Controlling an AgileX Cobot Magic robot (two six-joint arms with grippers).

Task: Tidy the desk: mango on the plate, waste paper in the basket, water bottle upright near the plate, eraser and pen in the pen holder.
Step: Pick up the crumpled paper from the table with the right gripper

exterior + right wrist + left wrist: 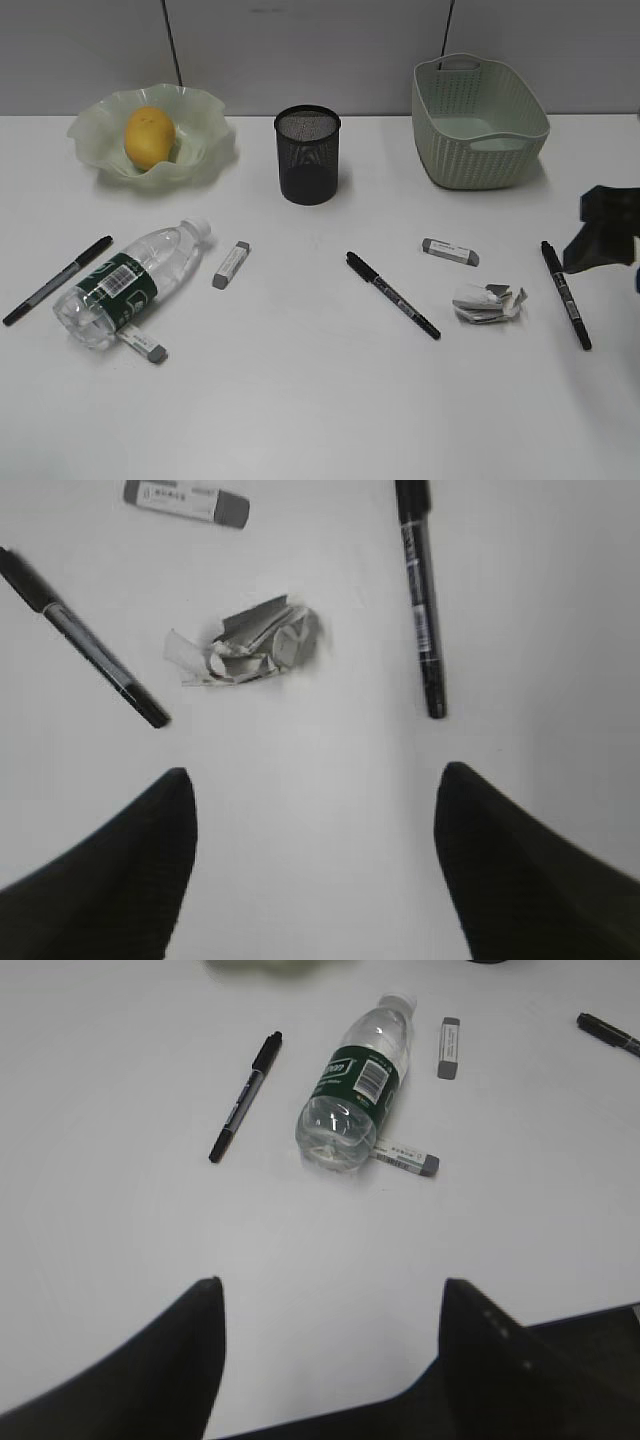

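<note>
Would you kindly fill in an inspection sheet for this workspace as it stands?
Surface: white desk, dry, no stains seen.
Job's things: mango already in the plate; bottle lying on its side; waste paper on the desk; basket and pen holder look empty; three pens and three erasers lie loose, one eraser partly under the bottle.
Clutter: nothing seen.
Grippers: left gripper open, above bare desk near the bottle; right gripper open, near the waste paper; both hold nothing.
Cables: two dark lines run up the wall; cannot tell whether they are cables.
Surroundings: plain grey wall.
</note>
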